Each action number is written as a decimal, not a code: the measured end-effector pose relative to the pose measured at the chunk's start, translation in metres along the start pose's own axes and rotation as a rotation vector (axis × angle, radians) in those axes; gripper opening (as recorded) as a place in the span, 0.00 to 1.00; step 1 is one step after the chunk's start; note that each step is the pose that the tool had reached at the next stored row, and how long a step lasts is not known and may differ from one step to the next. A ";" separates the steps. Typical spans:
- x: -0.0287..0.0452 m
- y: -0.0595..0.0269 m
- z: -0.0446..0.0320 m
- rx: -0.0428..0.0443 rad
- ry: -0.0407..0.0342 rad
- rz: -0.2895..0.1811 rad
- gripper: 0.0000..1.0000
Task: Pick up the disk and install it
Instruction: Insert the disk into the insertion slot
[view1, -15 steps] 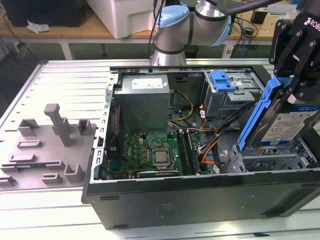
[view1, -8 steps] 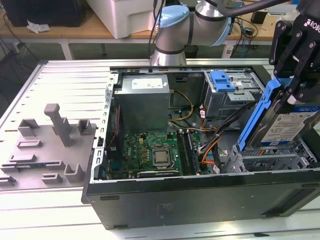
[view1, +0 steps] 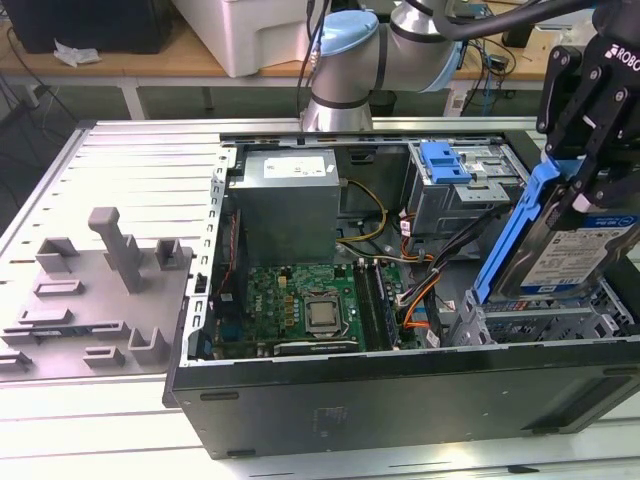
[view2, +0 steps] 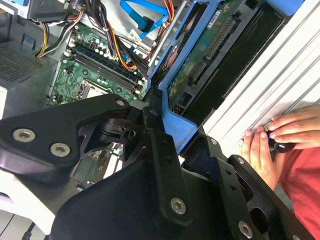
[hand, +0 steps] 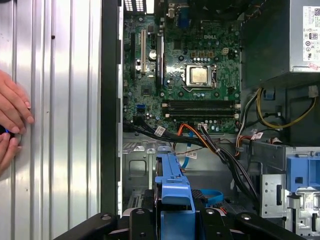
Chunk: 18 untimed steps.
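Ribbed metal counter (view1: 130, 160) carries the open computer case (view1: 400, 405); my claw (view1: 585, 185) is clamped on the disk (view1: 575, 258), tilted over the case's drive cage (view1: 540, 322).

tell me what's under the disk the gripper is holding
The disk, clamped in the gripper, is held tilted over a grey metal drive cage in the computer case. The part of the cage behind the disk is covered.
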<state>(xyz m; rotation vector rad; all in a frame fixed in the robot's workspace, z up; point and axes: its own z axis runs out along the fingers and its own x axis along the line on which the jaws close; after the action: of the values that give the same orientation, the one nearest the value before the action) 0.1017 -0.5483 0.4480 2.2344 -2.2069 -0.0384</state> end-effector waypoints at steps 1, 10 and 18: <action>0.0000 0.0000 0.0005 0.0001 -0.0001 0.000 0.37; 0.0001 -0.0001 0.0038 0.0000 0.0000 0.000 0.37; 0.0001 -0.0003 0.0063 0.0000 0.0001 0.000 0.37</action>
<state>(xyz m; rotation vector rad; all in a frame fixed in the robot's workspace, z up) 0.1019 -0.5483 0.4417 2.2343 -2.2069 -0.0383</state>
